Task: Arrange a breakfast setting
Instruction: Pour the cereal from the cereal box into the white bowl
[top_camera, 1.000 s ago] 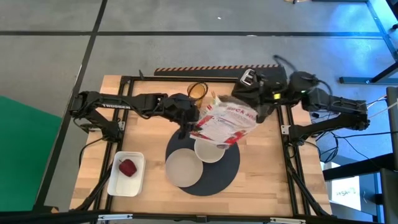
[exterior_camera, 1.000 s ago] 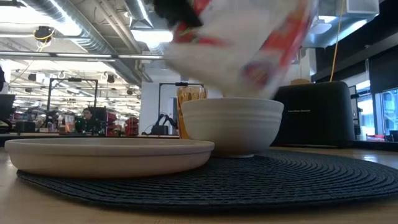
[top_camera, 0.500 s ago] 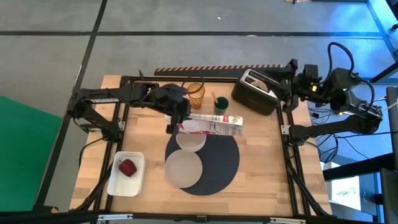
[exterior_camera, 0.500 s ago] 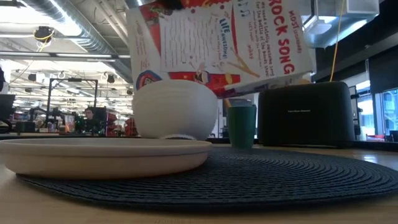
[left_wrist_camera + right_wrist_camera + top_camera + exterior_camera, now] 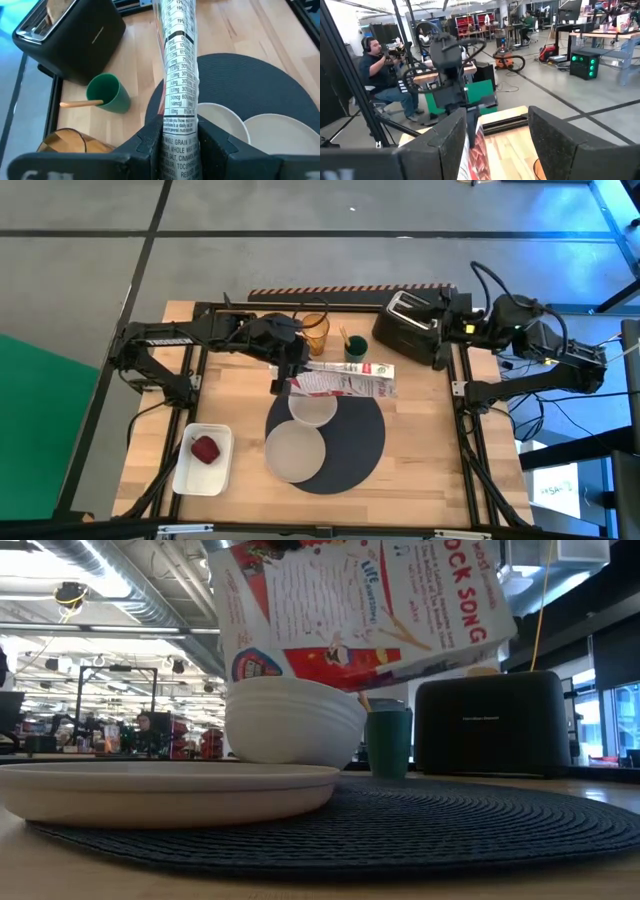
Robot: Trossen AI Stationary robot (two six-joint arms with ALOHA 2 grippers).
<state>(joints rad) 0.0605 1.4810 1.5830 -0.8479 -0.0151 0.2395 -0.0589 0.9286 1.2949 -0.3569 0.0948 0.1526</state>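
Breakfast things already sit together: small white bowl (image 5: 313, 409) and flat white plate (image 5: 294, 451) on the round dark grey mat (image 5: 355, 450). Left hand (image 5: 290, 376) is clamped on a red-and-white cereal bag (image 5: 345, 381) held above the bowl, so pouring looks unfinished. Right hand (image 5: 497, 135), fingers apart and empty, hangs beside the black toaster (image 5: 412, 326).

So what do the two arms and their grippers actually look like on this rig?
Both arms are dark, near-black and jointed. The left arm carries white lettering along its link. The right arm has black cables looping over it. The left gripper has two chunky, dark, matte fingers; the right gripper has two broad, dark, flat-faced fingers.
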